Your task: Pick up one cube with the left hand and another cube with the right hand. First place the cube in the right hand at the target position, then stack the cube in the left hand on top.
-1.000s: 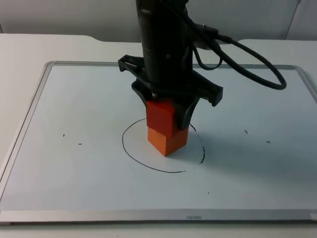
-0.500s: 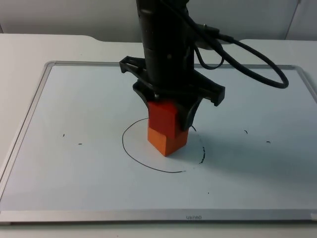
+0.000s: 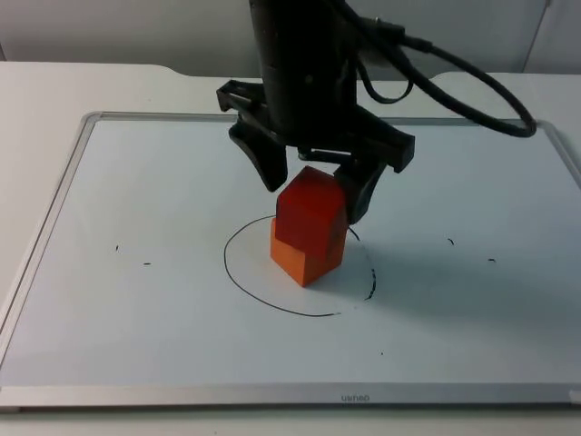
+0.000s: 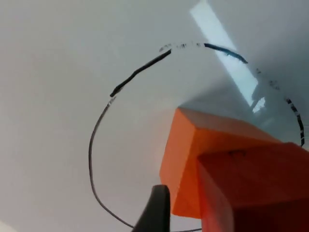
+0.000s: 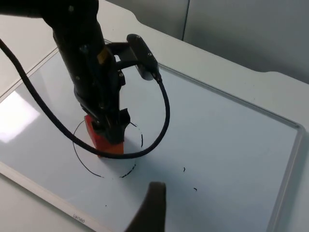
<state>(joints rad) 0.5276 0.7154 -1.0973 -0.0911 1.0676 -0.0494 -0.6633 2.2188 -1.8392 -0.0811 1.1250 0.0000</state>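
Note:
A red cube [image 3: 311, 211] sits on an orange cube [image 3: 304, 261] inside a hand-drawn black circle [image 3: 245, 283] on the whiteboard. The red one is turned slightly against the one below. My left gripper [image 3: 315, 186] hangs just above the stack, open, one finger on each side of the red cube and clear of it. In the left wrist view the red cube [image 4: 260, 191] lies close against the orange cube [image 4: 190, 154], beside one black fingertip [image 4: 155, 212]. My right gripper [image 5: 152, 210] waits high over the table and looks down on the stack [image 5: 105, 141].
The whiteboard [image 3: 136, 182] has a metal frame [image 3: 54, 209] and a few small pen marks [image 3: 145, 264]. The left arm [image 5: 87, 58] and its looping cable [image 5: 164, 111] stand over the circle. White table top surrounds the board.
My left gripper opened, let go of the red cube and rose a little. The red cube now rests on the orange cube, slightly turned.

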